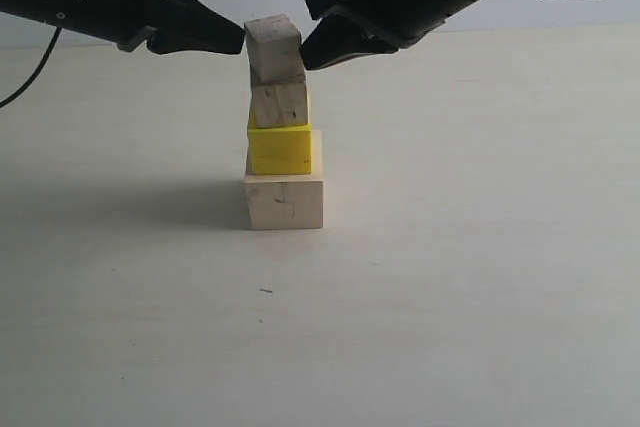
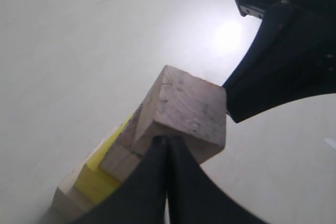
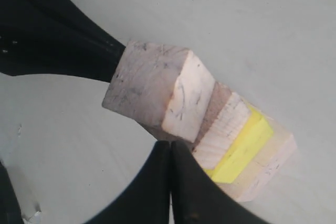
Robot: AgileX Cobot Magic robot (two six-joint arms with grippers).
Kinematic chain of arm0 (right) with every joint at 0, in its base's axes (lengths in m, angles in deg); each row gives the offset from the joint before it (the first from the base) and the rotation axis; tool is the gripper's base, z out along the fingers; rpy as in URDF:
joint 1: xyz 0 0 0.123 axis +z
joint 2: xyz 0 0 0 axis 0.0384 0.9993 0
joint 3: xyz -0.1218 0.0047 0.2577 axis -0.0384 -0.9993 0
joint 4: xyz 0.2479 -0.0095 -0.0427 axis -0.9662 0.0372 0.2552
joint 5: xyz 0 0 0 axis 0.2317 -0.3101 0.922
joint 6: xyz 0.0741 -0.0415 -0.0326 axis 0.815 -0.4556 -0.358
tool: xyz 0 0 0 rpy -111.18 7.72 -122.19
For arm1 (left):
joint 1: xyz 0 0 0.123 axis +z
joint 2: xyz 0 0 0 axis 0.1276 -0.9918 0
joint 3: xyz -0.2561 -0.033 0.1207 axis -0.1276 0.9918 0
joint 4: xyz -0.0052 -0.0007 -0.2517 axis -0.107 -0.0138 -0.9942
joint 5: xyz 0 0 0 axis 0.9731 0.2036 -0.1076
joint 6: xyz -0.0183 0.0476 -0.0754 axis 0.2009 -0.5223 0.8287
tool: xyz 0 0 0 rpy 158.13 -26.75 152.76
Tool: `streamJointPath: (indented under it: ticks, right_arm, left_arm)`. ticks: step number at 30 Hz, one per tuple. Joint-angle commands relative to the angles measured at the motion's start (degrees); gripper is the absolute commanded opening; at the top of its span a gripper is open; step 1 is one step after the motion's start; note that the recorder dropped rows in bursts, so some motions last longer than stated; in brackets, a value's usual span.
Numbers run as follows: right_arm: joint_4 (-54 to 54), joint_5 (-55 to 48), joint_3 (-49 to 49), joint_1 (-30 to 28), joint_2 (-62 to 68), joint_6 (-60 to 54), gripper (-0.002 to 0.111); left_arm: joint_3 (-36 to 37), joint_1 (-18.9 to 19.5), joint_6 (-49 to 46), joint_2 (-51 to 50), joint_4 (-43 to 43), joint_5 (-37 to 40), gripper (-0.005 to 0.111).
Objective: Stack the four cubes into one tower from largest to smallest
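Exterior, left wrist and right wrist views of a four-cube tower on a plain off-white tabletop.

- **Tower.** It stands near the middle of the table. The base is a large pale wooden cube, resting flat on the surface.
- **Second tier.** A slightly smaller bright yellow cube sits on the base, set toward its left edge in the exterior view.
- **Third tier.** A small light-brown wooden cube rests squarely on the yellow one.
- **Top tier.** A greyish-brown wooden cube crowns the column. It sits askew, turned out of line with the cube beneath it, and one corner overhangs, as both wrist views show.
- **Left gripper**. It reaches in from the left at the height of the top cube. Its black fingers are pressed together with nothing between them. The joined tip touches the cube's left face.
- **Right gripper**. It comes in from the upper right. Its fingers are likewise pressed together and empty. The tip bears against the opposite face of the same cube.
- **Contact.** The top cube lies between the two closed tips. The three lower cubes are touched by neither gripper.
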Motion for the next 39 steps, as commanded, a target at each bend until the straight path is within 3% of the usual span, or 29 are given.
streamJointPath:
  ticks: [1,8,16,39]
  right_arm:
    - [0.4,0.0,0.0,-0.3,-0.1,-0.7,0.000]
    - [6.0,3.2,0.0,-0.3,-0.1,3.6,0.000]
    - [-0.3,4.3,0.0,-0.3,0.7,-0.9,0.000]
    - [-1.5,2.1,0.1,-0.3,1.4,-2.4,0.000]
  left_arm:
    - [-0.3,0.1,-0.5,-1.5,-1.0,-0.1,0.000]
    - [-0.4,0.1,-0.8,-1.9,-1.3,-0.1,0.000]
    - [-0.4,0.1,-0.9,-1.9,-1.3,-0.1,0.000]
    - [-0.4,0.1,-0.9,-1.8,-1.3,0.2,0.000]
